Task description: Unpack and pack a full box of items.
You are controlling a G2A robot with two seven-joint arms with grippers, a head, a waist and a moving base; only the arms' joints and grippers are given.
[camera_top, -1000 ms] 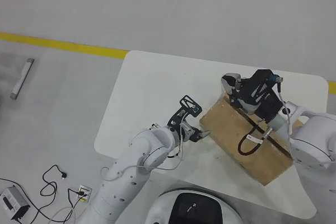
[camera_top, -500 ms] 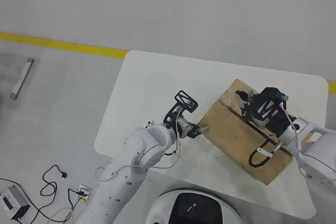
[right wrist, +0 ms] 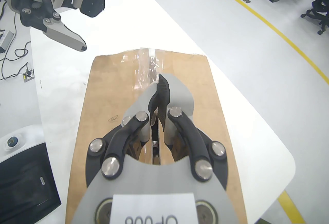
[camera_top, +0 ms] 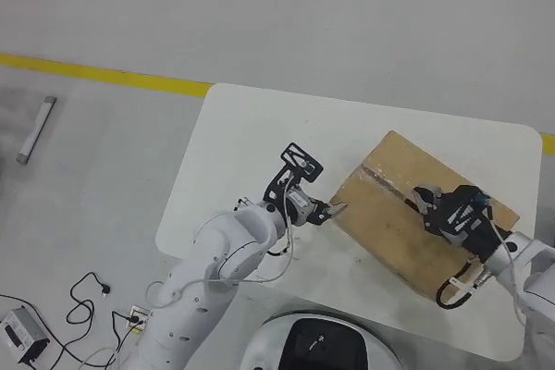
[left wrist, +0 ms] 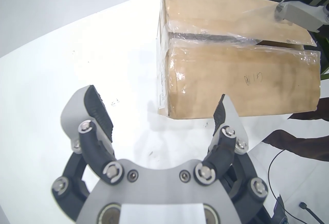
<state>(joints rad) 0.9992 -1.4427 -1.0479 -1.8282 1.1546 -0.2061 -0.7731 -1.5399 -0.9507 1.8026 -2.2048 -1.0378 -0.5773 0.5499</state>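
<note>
A taped cardboard box [camera_top: 381, 208] lies at an angle on the white table [camera_top: 259, 139]. My right gripper [camera_top: 424, 199] is above the box's top seam, toward its right end, shut on a strip of clear tape [right wrist: 145, 65] that stretches from the fingertips [right wrist: 160, 82] back to the box's far edge. In the left wrist view the lifted tape [left wrist: 257, 15] runs from the seam up to the right gripper [left wrist: 280, 12]. My left gripper [camera_top: 326, 211] is open beside the box's left corner [left wrist: 169, 112], just off the cardboard, holding nothing [left wrist: 156, 92].
Bare white tabletop lies to the left of and behind the box. The box's right end sits near the table's right edge. A black cable loop [camera_top: 455, 285] on the right arm hangs over the box's near edge. Cables and a power strip [camera_top: 134, 319] lie on the floor.
My right gripper has travelled along the seam from the box's far-left end toward its right end, coming down as it went. The left gripper has edged slightly closer to the box corner.
</note>
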